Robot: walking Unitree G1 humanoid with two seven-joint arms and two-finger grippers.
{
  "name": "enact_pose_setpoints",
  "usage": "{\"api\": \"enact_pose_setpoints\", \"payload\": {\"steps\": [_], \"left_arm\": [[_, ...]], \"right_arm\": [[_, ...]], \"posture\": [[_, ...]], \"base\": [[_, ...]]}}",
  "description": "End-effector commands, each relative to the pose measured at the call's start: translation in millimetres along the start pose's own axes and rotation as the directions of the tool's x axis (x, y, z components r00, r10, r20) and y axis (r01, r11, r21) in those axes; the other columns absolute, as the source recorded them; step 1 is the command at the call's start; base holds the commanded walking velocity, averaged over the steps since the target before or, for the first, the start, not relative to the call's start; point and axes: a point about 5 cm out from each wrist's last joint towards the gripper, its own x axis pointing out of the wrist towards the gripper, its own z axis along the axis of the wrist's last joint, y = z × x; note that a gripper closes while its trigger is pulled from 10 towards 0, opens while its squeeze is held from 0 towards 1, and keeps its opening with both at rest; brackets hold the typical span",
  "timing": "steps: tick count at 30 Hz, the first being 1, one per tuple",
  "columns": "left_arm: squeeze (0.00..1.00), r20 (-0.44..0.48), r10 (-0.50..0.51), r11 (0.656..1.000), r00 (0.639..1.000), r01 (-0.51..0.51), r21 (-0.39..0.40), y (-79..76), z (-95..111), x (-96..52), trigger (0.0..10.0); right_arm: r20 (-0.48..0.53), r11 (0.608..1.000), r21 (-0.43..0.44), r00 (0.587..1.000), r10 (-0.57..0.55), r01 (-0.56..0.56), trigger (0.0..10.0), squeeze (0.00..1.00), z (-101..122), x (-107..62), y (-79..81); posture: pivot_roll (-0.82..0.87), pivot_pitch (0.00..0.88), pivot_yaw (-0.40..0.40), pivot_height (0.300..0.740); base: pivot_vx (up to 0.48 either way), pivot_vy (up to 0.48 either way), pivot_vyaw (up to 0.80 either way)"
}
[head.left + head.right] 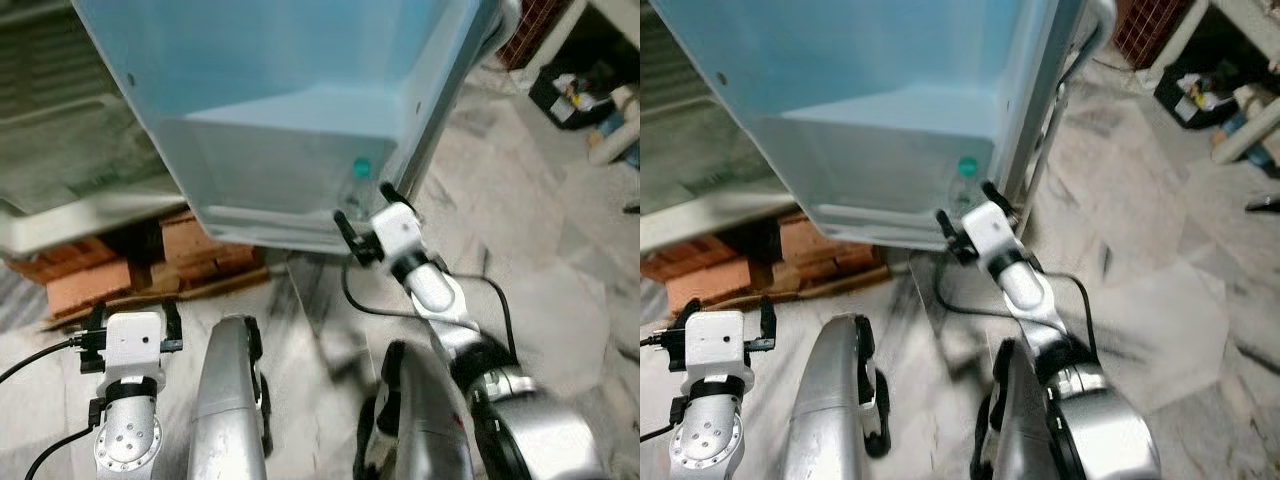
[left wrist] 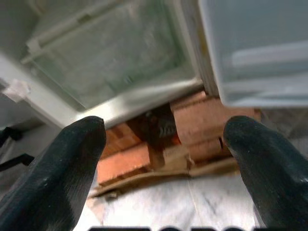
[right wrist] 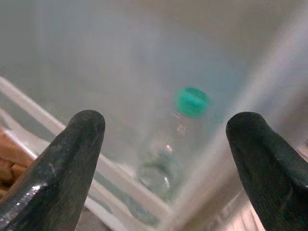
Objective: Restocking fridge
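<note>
My right gripper (image 1: 368, 222) reaches forward to the lower corner of the open fridge door (image 1: 290, 90), a smooth pale-blue plastic panel with a moulded shelf along its bottom edge. Its two long black fingers (image 3: 62, 163) are spread wide, released, holding nothing. Between them, in the right wrist view, stands a clear plastic bottle (image 3: 168, 154) with a round green cap (image 3: 192, 101), upright inside the door shelf, behind the shelf's white rail; in the head view that cap sits at about twelve o'clock from my right gripper, just beyond the fingertips. My left gripper (image 1: 132, 322) hangs low at about eight o'clock in the head view, its rounded, matte black fingers (image 2: 57, 168) also parted and empty. Past them I see rough reddish bricks (image 2: 144, 159) and a flat strip of brown cardboard (image 2: 159, 175) under the fridge's white body (image 1: 60, 215), and above that a frosted translucent drawer (image 2: 110, 57). The floor (image 1: 560, 290) is grey-veined marble tile, glossy. A black cable (image 1: 400, 310) loops beside my right forearm.
</note>
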Motion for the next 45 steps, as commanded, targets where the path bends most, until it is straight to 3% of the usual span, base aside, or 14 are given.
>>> {"api": "enact_pose_setpoints", "payload": {"steps": [1,2,4,10,17,20,23,29,38,45], "left_arm": [[0.00,-0.038,0.021,1.000,0.999,-0.021,-0.006,3.4,-10.8,-4.4,10.0],[0.00,-0.038,0.021,1.000,0.999,-0.021,-0.006,3.4,-10.8,-4.4,10.0],[0.00,-0.025,0.002,1.000,1.000,-0.003,-0.028,-0.9,-11.3,-3.3,10.0],[0.00,0.020,-0.033,0.998,0.999,0.034,-0.053,-8.3,-2.6,7.9,10.0],[0.00,0.044,-0.041,0.998,0.998,0.043,-0.038,-11.8,-1.7,11.5,10.0],[0.00,0.052,0.011,1.000,0.999,-0.011,-0.007,-9.5,0.0,20.3,10.0],[0.00,0.077,0.011,1.000,0.997,-0.009,-0.027,-7.2,7.4,33.0,10.0],[0.00,0.073,0.021,1.000,0.997,-0.020,-0.006,-5.5,4.3,30.5,10.0],[0.00,0.039,0.023,0.999,0.999,-0.021,-0.033,-17.4,-4.0,21.5,10.0],[0.00,0.044,0.012,0.999,0.999,-0.011,-0.032,-17.2,-4.0,21.3,10.0]], "right_arm": [[-0.014,0.998,0.045,0.999,-0.034,0.035,10.0,0.00,-7.5,-14.2,-2.0],[-0.014,0.998,0.045,0.999,-0.034,0.035,10.0,0.00,-7.5,-14.2,-2.0],[-0.044,0.985,0.140,0.994,-0.098,0.104,10.0,0.00,-13.8,-29.6,-1.2],[-0.012,0.952,0.269,0.989,-0.150,0.147,10.0,0.00,-3.4,-33.5,1.1],[-0.005,0.952,0.268,0.988,-0.154,0.150,10.0,0.00,4.7,-31.6,2.1],[-0.008,0.952,0.268,0.989,-0.150,0.147,10.0,0.00,9.1,-32.7,-2.7],[-0.011,0.955,0.263,0.990,-0.141,0.139,10.0,0.00,10.3,-29.8,-3.8],[-0.013,0.958,0.257,0.992,-0.125,0.124,10.0,0.00,11.4,-30.2,-4.0],[-0.044,0.959,0.250,0.991,-0.127,0.134,10.0,0.00,9.9,-29.9,-13.9],[-0.068,0.960,0.253,0.992,-0.109,0.122,10.0,0.00,5.3,-39.6,-9.7]], "posture": [[0.10,0.073,-0.006,0.581],[0.10,0.073,-0.006,0.581],[0.10,0.034,0.010,0.581],[0.07,0.019,0.039,0.581],[0.05,0.023,0.049,0.606],[0.05,0.011,0.032,0.626],[0.05,0.021,0.024,0.646],[0.05,0.032,0.018,0.671],[0.05,0.035,0.008,0.736],[0.04,0.044,0.006,0.740]], "base": [[0.000,0.000,0.00],[0.000,0.000,0.00],[0.000,0.000,0.00],[0.000,0.000,0.00],[0.000,0.000,0.00],[0.000,0.000,0.00],[0.000,0.000,0.00],[0.000,0.000,0.00],[0.000,0.000,0.00],[0.000,0.000,0.00]]}}
